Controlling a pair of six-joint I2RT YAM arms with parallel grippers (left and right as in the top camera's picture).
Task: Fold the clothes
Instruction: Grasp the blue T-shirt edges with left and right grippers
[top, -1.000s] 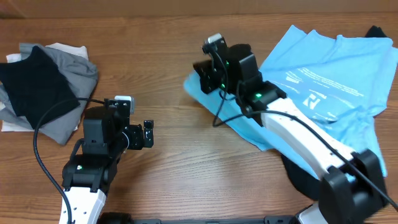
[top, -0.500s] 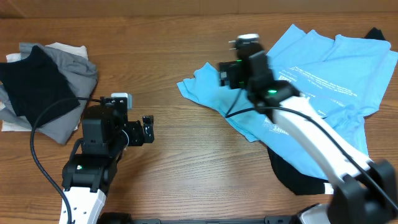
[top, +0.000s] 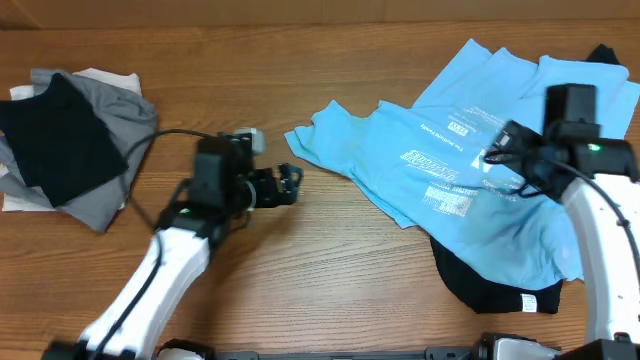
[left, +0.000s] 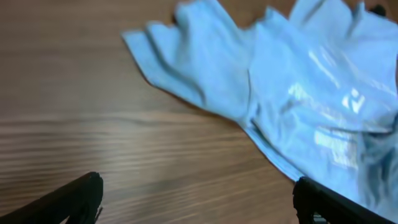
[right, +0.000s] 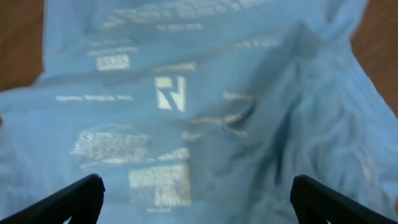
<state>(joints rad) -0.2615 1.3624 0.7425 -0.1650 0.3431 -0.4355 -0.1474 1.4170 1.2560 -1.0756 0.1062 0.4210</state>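
Two layers could come up together if I pinch now, I reckon: my left fingers (left: 68, 198) gape empty over bare desk (top: 330, 280) near the blue T-shirt (top: 440, 170) sleeve, right fingers (right: 68, 199) wide above its rumpled print, black garment (top: 490, 290) underneath.

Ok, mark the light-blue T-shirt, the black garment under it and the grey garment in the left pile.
light-blue T-shirt (top: 385, 160): overhead view, plain cloth beside print.
black garment (top: 485, 290): overhead view, part showing below the T-shirt.
grey garment (top: 125, 118): overhead view, right side.
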